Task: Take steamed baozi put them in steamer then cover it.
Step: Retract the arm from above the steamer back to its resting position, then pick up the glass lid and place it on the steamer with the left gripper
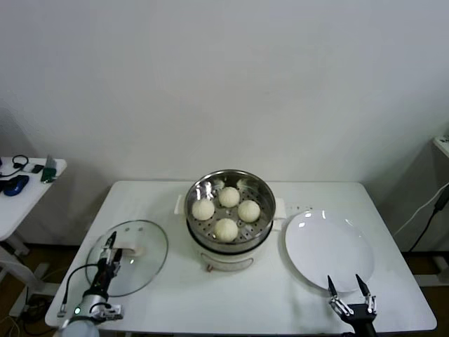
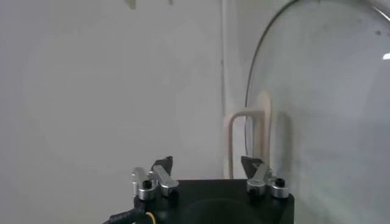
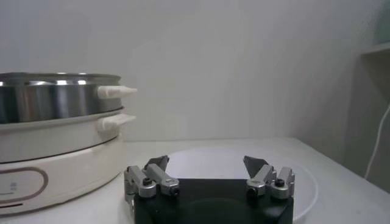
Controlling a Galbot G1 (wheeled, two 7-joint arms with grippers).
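Four steamed baozi [image 1: 226, 210], round, smooth and cream-white, lie in a diamond pattern on the perforated floor of the steamer [image 1: 261, 189]; being round, they show no long axis. The steamer is one round, shiny steel basket, mouth upward and uncovered, seated on a white pot base [image 1: 228, 259] at the middle of the white worktop [image 1: 168, 295]. One domed glass lid [image 1: 145, 251] with a pale loop handle lies flat on the worktop to the steamer's left. The left pincer [image 1: 110, 246] sits over the lid, fingers spread, pinching nothing. One flat white plate [image 1: 326, 249] lies right of the steamer. The right pincer [image 1: 346, 286] hangs at the plate's near rim, fingers spread, empty.
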